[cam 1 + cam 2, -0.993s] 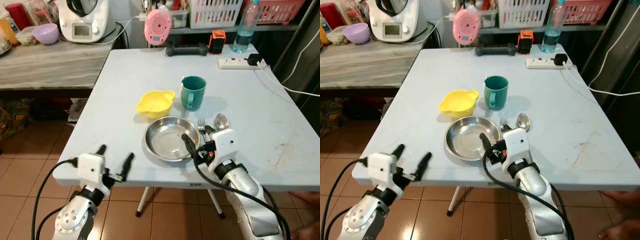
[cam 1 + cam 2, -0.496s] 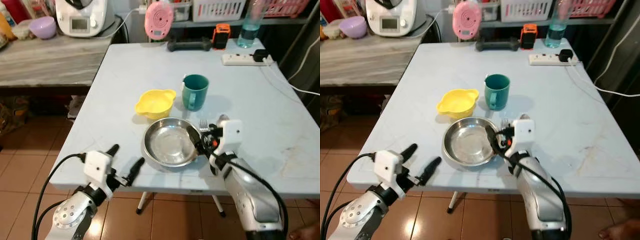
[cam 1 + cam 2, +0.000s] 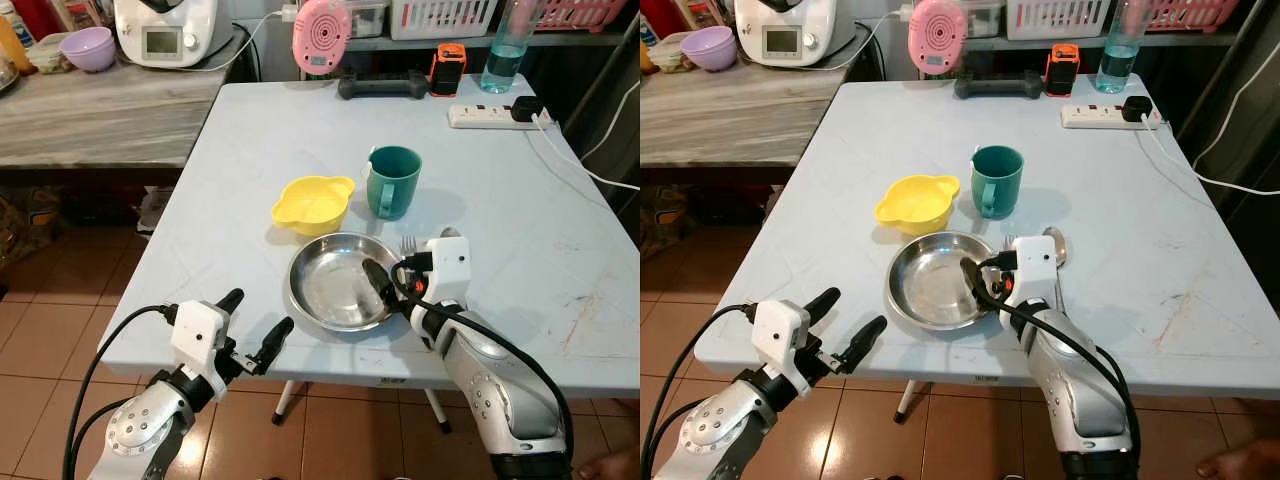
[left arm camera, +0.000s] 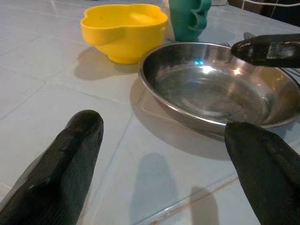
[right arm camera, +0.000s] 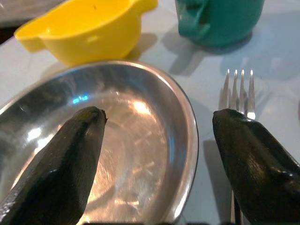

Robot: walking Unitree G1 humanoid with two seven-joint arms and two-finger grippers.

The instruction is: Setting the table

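A steel plate (image 3: pixel 335 290) lies near the table's front, with a yellow bowl (image 3: pixel 312 204) and a green mug (image 3: pixel 392 182) just behind it. A fork (image 3: pixel 408 245) and a spoon (image 3: pixel 448 234) rest to the plate's right. My right gripper (image 3: pixel 395 282) is open astride the plate's right rim (image 5: pixel 190 140). One of its fingers (image 5: pixel 65 159) hangs over the plate's inside and the other sits above the fork (image 5: pixel 239 93). My left gripper (image 3: pixel 255 318) is open and holds nothing at the table's front left edge, pointing at the plate (image 4: pixel 211 89).
Along the table's far edge stand a pink round device (image 3: pixel 318 36), a black dumbbell (image 3: pixel 377 86), an orange gadget (image 3: pixel 447 68), a water bottle (image 3: pixel 505 45) and a power strip (image 3: pixel 490 116). A counter (image 3: pixel 100 110) with an appliance adjoins on the left. The table's front right part is bare.
My right gripper has reached a little further onto the plate's right rim. My left gripper has moved closer to the plate. The view has shifted slightly.
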